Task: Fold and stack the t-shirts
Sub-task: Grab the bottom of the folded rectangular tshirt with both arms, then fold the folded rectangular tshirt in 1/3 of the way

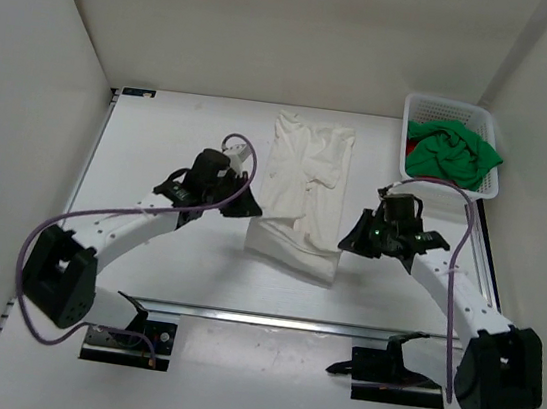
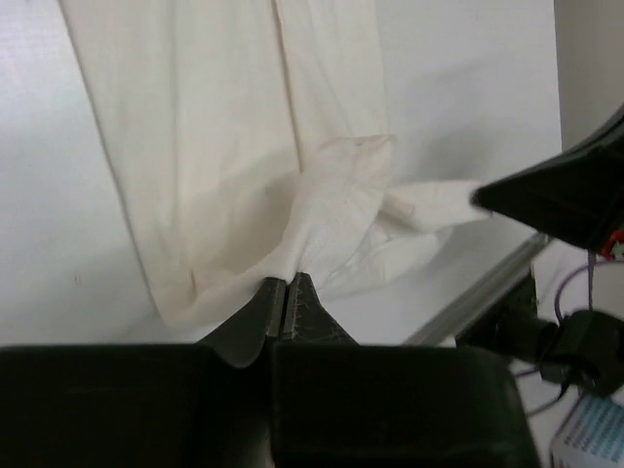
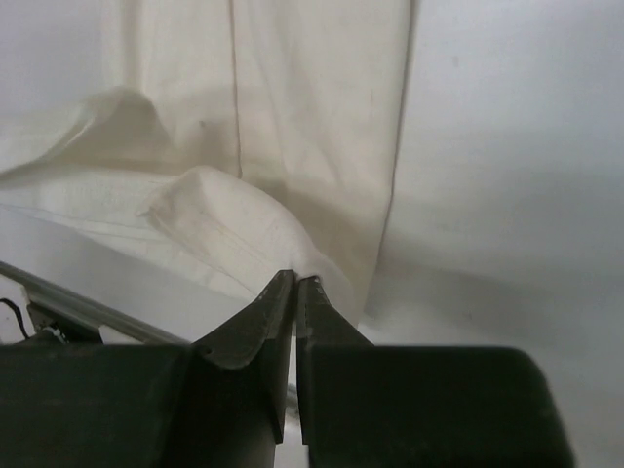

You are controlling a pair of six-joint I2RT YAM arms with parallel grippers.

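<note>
– Shirts first: where's each one sitting?

– White t-shirt (image 1: 301,183) is in the middle of the table (image 1: 161,139), laid out as a long strip running away from the arms, with the near end rumpled and puckered up. Green t-shirt (image 1: 452,152) is wadded up in the white mesh basket (image 1: 447,108) at the far right corner, with a sliver of the red t-shirt (image 1: 408,147) poking out beside it.

– And the claws?

– Both are on the white one. Left gripper (image 2: 288,285) has its fingers pressed together with a fold of the near left edge pinched between the tips. Right gripper (image 3: 295,283) is doing the same on the near right edge, with the cloth humped up just beyond its tips. The two arms sit on either side of the shirt.
</note>
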